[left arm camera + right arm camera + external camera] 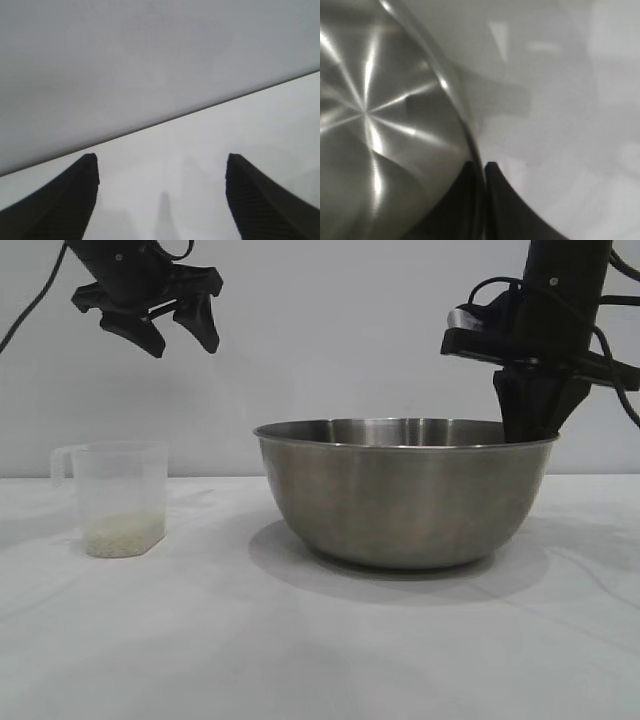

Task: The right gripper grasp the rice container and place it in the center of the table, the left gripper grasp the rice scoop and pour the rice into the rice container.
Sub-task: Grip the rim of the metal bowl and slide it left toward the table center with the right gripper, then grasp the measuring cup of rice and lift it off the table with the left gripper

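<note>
The rice container [405,490], a large steel bowl, stands on the white table [300,640] right of centre. My right gripper [530,430] is shut on its far right rim, one finger inside and one outside; the right wrist view shows the bowl's inside [375,125] and the gripper [480,167] pinching the rim. The rice scoop [118,498], a translucent cup with its handle to the left, stands at the left with rice [124,532] in its bottom. My left gripper [178,335] hangs open high above the cup; its own view shows the open gripper [161,170] over bare cloth.
A plain white wall rises behind the table. White cloth stretches in front of the bowl and the cup [200,540], with a gap between them.
</note>
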Controlling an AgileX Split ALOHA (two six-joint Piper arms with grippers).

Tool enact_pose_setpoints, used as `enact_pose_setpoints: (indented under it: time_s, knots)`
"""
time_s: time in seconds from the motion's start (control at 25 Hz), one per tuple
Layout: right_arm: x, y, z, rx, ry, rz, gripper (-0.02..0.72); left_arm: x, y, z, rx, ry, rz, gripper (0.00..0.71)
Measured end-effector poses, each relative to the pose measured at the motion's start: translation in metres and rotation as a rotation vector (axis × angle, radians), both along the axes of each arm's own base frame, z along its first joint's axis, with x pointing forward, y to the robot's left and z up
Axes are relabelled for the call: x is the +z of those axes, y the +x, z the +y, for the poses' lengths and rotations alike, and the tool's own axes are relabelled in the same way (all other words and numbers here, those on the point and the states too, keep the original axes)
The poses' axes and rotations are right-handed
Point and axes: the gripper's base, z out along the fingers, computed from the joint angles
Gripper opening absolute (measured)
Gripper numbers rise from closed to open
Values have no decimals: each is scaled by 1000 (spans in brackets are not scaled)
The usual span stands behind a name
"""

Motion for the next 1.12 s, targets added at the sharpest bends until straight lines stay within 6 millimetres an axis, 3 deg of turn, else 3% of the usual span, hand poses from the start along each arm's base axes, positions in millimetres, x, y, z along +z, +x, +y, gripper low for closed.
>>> enact_pose_setpoints:
  time_s: [0.08,0.24,0.44,0.56,0.72,0.92,1.12]
  knots:
    - [17,1,-1,10,-9,-49,508,0,0,0,0,0,0,470]
    - [62,0,-4,7,3,-223,494,0,0,0,0,0,0,470]
    - [102,-4,-11,6,-12,-452,494,0,0,0,0,0,0,470]
    - [106,-14,-15,5,-18,-528,494,0,0,0,0,0,0,470]
    - [93,-37,-22,3,-22,-563,494,0,0,0,0,0,0,470]
    - [81,-82,-33,1,-23,-568,494,0,0,0,0,0,0,470]
    - [88,-137,-46,-2,-16,-598,494,0,0,0,-1,4,-1,470]
